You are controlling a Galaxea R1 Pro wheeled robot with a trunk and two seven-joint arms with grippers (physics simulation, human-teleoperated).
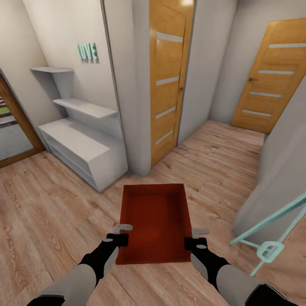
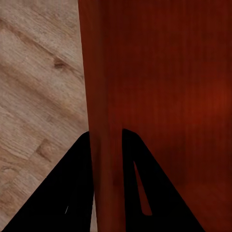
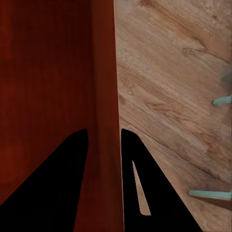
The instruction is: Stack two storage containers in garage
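Observation:
One orange-red storage container (image 1: 155, 221) hangs level in front of me above the light wood-plank floor, lidless, its inside facing up. My left gripper (image 1: 120, 239) is shut on its left wall (image 2: 104, 159), one black finger (image 2: 77, 183) on the outer side and the other inside. The right gripper (image 1: 191, 243) is shut on the right wall (image 3: 104, 159) in the same way, its fingers (image 3: 140, 183) straddling the thin edge. The second container is out of view.
A white stepped shelf unit (image 1: 80, 144) stands at the left under green "LOVE" letters. A honey-wood door (image 1: 168, 80) with frosted strips is ahead beside a white column, another door (image 1: 272, 80) at far right. A mint-green wire frame (image 1: 272, 238) stands close on my right.

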